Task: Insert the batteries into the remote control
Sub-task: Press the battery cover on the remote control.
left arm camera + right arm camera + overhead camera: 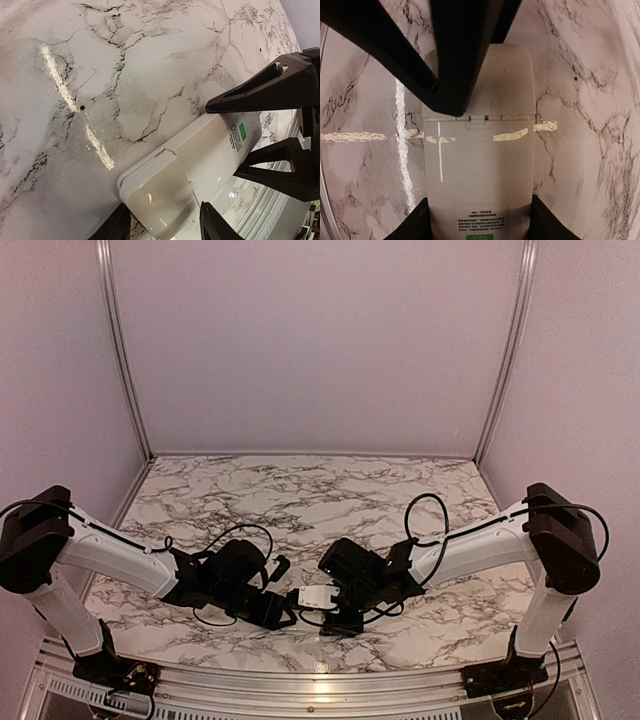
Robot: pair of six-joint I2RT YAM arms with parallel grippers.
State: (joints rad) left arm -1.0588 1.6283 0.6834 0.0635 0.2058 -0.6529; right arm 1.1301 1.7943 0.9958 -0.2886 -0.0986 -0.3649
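Note:
The remote control (313, 597) lies back-up on the marble table between both arms, its battery cover (160, 195) in place. My right gripper (480, 222) is shut on the remote control (480, 165) at its labelled end, a finger flush against each long edge. My left gripper (162, 220) straddles the cover end of the remote control (200, 150) with its jaws open, the right finger standing clear of the edge. One left finger (460, 50) hangs over the cover in the right wrist view. The batteries are out of view.
The marble table (300, 500) runs back to lilac walls with aluminium posts (120, 350). Its metal front rail (320, 680) lies just in front of the remote. Black cables (425, 510) loop off both arms near the work spot.

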